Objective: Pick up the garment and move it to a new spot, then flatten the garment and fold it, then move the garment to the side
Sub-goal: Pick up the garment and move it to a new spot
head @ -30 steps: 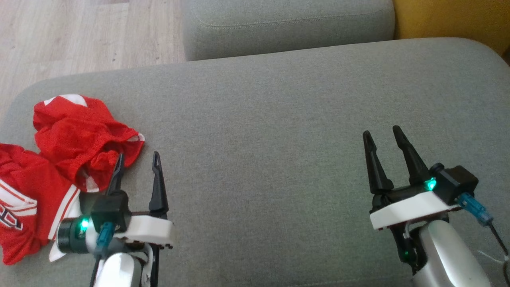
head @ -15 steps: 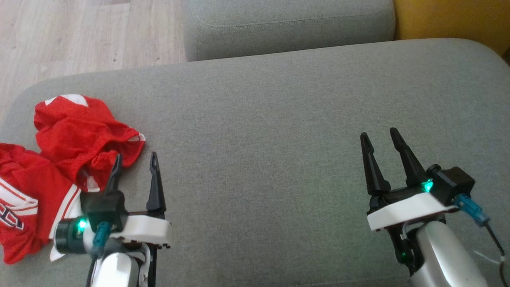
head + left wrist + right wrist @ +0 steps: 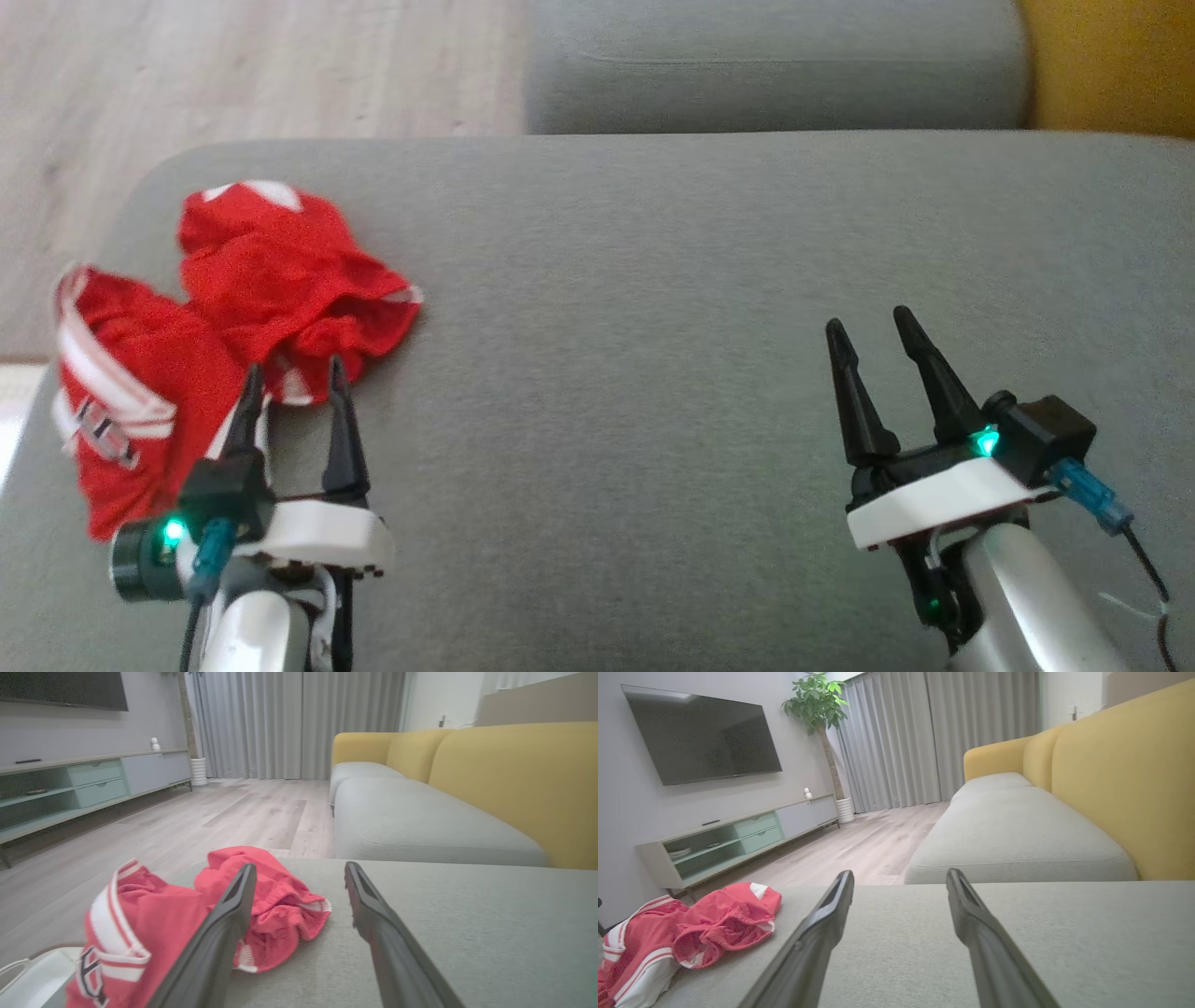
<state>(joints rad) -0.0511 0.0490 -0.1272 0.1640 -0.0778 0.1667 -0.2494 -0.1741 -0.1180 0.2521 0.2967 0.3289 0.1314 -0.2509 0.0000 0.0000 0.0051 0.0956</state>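
Although it is crumpled into a heap, the red garment (image 3: 233,327) has a lean to it. It lies at the left end of the grey sofa seat (image 3: 653,280), its long axis running slantwise from the near left corner toward the far middle. A white-trimmed opening faces right, toward the bare stretch of the seat. The near lobe carries a white striped band and dark lettering too blurred to read, and I cannot tell what kind of garment it is.

The left gripper (image 3: 294,371) is spread wide at the garment's near edge. Its left finger (image 3: 219,933) crosses in front of the cloth and hides part of it, so whether they touch is unclear. The right gripper (image 3: 868,320) is also spread wide, over the seat and well apart from the garment. The wrist views crop the garment's near end.
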